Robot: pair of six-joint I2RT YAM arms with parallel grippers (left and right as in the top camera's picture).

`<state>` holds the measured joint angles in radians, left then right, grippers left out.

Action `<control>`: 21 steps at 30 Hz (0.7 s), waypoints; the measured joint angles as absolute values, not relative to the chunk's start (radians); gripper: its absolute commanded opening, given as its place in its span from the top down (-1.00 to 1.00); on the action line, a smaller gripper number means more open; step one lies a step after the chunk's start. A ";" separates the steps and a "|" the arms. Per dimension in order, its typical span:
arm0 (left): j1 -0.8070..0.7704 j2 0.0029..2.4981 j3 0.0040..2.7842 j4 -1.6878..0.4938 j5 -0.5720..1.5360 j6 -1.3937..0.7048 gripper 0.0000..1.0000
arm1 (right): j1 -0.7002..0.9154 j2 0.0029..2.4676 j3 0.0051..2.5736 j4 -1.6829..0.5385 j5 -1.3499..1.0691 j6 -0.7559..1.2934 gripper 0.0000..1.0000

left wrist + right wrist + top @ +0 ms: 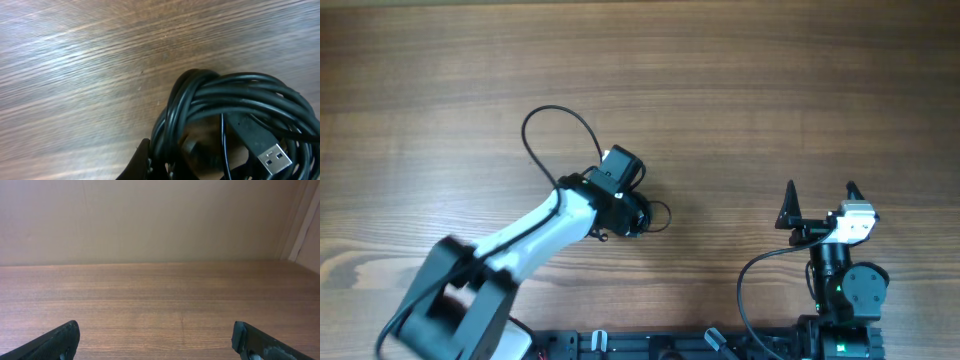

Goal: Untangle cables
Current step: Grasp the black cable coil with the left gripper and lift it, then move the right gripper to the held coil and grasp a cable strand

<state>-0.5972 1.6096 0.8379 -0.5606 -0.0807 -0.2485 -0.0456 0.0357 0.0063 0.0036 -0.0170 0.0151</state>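
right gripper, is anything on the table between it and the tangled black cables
Nothing visible does. Only bare brown wooden table lies between the open right gripper and the bundle of thin black cables. The left gripper sits at that bundle, hiding most of it from overhead.
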 measured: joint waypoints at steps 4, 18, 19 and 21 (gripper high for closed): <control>-0.597 1.400 0.846 -0.587 -0.084 -0.248 0.92 | -0.046 0.036 0.006 0.003 -0.022 0.022 -0.99; -0.597 1.185 0.867 -0.487 -0.141 -0.461 0.92 | -0.049 0.036 0.008 0.138 -0.809 1.160 -0.98; -0.597 1.185 0.867 -0.490 -0.145 -0.498 0.92 | -0.049 0.037 0.008 0.133 -0.833 1.162 -0.98; -0.597 1.185 0.867 -0.498 -0.149 -0.558 0.92 | -0.049 0.054 0.017 0.108 -0.873 1.144 -0.98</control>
<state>-0.5972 1.1854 0.8669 -0.4976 -0.1490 -0.5583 -0.0494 0.0544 0.0174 0.1081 -0.8726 1.1442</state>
